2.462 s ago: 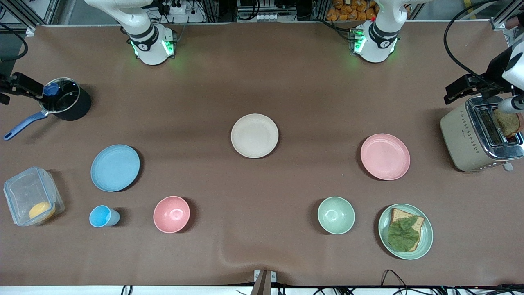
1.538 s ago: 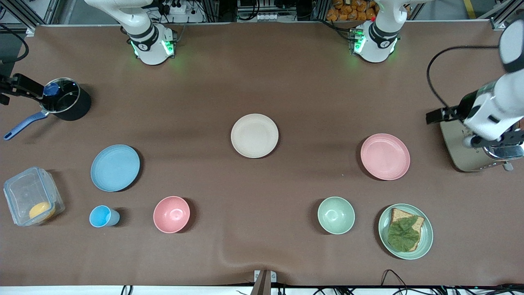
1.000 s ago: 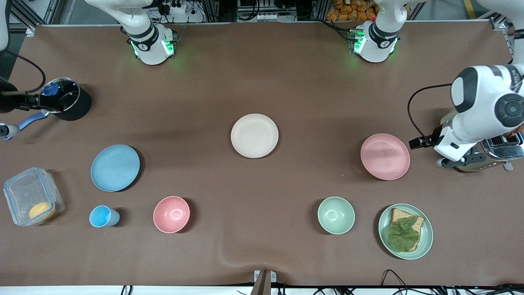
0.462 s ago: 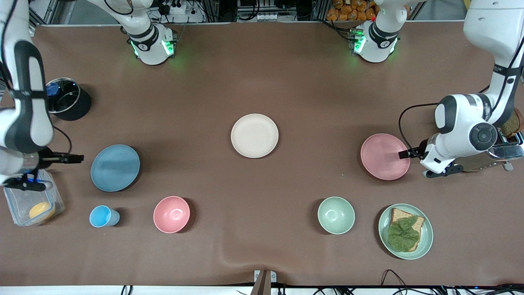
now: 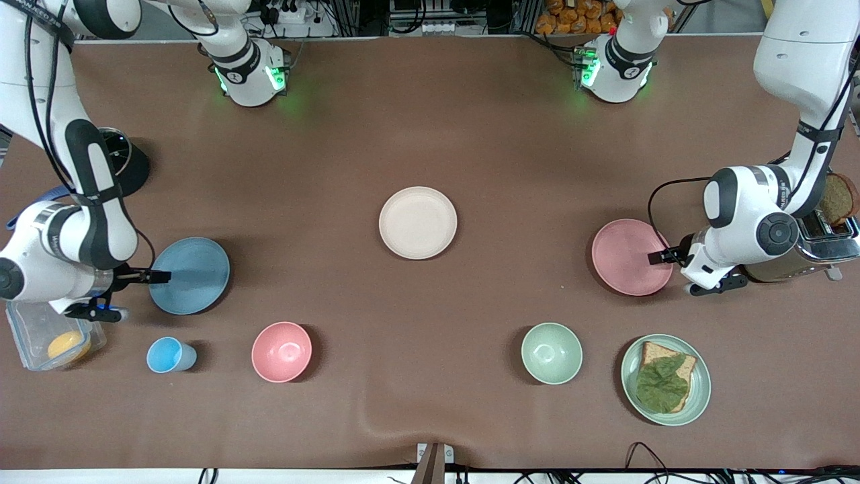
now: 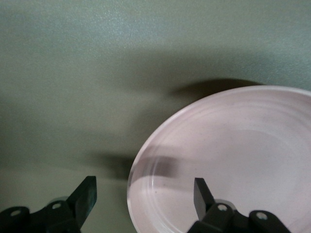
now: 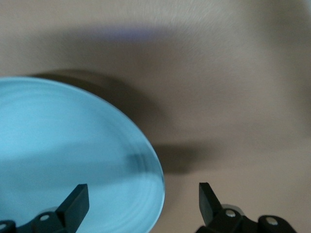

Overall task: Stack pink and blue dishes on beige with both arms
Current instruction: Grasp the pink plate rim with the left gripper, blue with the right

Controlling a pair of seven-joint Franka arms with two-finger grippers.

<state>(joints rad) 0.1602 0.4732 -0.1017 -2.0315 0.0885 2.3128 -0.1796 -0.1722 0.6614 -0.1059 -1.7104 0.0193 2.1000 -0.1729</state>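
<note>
The beige plate (image 5: 418, 222) lies bare in the middle of the table. The blue plate (image 5: 190, 275) lies toward the right arm's end. My right gripper (image 5: 158, 277) hangs open low at its outer rim, one finger over the plate (image 7: 63, 160) and one over the table, gripper (image 7: 142, 198) not touching it. The pink plate (image 5: 630, 257) lies toward the left arm's end. My left gripper (image 5: 661, 259) is open and straddles its outer rim the same way; the plate (image 6: 233, 160) fills much of the left wrist view around the gripper (image 6: 144, 191).
A black pot (image 5: 119, 165) and a clear box (image 5: 47, 336) sit beside the right arm. A toaster (image 5: 799, 259) stands by the left arm. Nearer the camera are a blue cup (image 5: 169, 354), pink bowl (image 5: 281, 351), green bowl (image 5: 551, 353) and a green plate (image 5: 699, 396) with bread.
Both arms have swung in from the table's ends and come down. The right gripper now reaches the blue plate's rim, the left gripper the pink plate's rim. No plate has moved.
</note>
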